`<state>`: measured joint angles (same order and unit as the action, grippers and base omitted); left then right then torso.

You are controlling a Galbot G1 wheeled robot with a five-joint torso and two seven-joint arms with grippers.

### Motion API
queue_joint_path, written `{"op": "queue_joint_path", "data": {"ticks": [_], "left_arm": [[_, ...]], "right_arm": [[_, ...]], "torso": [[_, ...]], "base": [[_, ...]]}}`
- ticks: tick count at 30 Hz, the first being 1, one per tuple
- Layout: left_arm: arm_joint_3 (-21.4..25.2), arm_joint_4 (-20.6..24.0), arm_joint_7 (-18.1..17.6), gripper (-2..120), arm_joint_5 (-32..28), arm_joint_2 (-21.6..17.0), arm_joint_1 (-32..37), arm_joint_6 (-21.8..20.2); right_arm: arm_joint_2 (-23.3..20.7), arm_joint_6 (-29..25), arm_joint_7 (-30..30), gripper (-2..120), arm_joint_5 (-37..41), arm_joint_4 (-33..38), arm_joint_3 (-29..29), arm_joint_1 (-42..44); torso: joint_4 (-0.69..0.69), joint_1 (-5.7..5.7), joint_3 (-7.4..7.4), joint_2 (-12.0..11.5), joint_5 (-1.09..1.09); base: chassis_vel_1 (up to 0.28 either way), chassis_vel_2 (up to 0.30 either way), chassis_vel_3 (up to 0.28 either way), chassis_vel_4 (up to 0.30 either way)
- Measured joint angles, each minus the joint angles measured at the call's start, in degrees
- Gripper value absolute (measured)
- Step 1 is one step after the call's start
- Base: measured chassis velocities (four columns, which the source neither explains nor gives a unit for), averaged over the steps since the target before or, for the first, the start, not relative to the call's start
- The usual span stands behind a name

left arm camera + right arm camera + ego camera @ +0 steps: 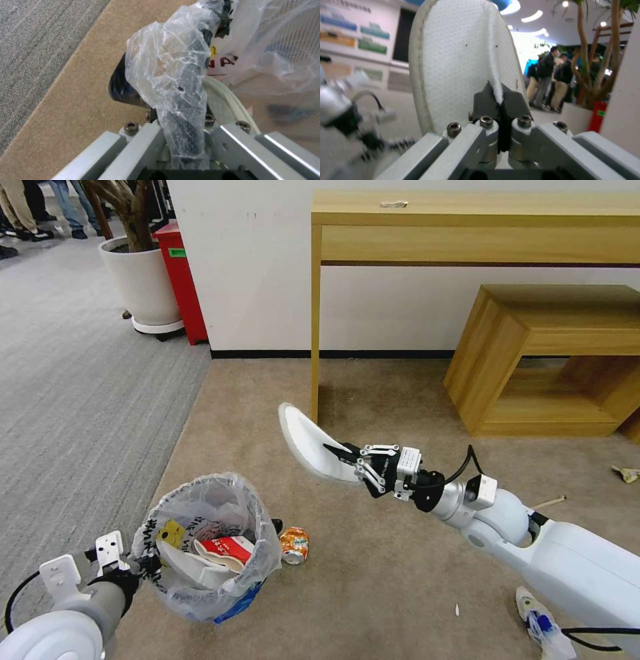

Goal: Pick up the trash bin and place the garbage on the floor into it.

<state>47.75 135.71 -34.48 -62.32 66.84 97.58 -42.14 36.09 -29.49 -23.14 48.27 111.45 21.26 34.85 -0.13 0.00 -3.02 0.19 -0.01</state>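
- From the head view, the right tool (343, 453) is held out over the beige floor (400, 567), its jaws pinched together on the edge of a white slipper (308, 441).
- The slipper's long axis runs on a slant, one end at the jaws and the free end pointing up and away toward the leg of the wooden table (467, 227), clear of the carpet.
- The trash bin (207, 547) stands low on the robot's left, its mouth facing up, the crinkled bag folded over the rim; another white slipper and a red packet (227, 548) lie inside.
- The left tool (148, 563) is at the bin's near rim, clamped on it.
- A crushed orange can (294, 545) lies on the floor just beside the bin, on its right.
- A wooden stick (550, 503) lies near the right arm, by a low wooden stool (533, 353).
- In the left wrist view, the left tool (180, 110) is closed on the bag-wrapped rim of the bin (166, 72), with mesh wall and bag beyond.
- In the right wrist view, the right tool (500, 100) grips the slipper (460, 57) along its seam, jaws together, the sole standing lengthwise away from the camera.
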Motion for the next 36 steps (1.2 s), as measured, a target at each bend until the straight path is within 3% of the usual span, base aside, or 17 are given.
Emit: {"op": "queue_joint_path", "data": {"ticks": [9, 20, 36], "left_arm": [[-0.16, 0.06, 0.03, 0, 0.43, 0.4, 0.13, 0.0], [-0.19, 0.0, 0.1, 0, 0.49, 0.25, -0.34, 0.0], [-0.34, -0.12, 0.09, 0, 0.03, 0.23, -0.68, 0.0]], "right_arm": [[3.4, 0.67, 1.4, 0, 3.26, 2.54, 4.61, -3.54], [8.02, 0.39, 2.78, 0, 6.11, 5.03, 14.31, -10.59], [13.47, -0.2, 3.12, 0, 7.52, 2.63, 21.2, -17.14]], "torso": [[0.0, 0.0, 0.0, 0.0, 0.0], [0.0, 0.0, 0.0, 0.0, 0.0], [0.0, 0.0, 0.0, 0.0, 0.0]], "base": [[0.0, 0.0, 0.0, 0.0], [0.0, 0.0, 0.0, 0.0], [0.0, 0.0, 0.0, 0.0]]}}
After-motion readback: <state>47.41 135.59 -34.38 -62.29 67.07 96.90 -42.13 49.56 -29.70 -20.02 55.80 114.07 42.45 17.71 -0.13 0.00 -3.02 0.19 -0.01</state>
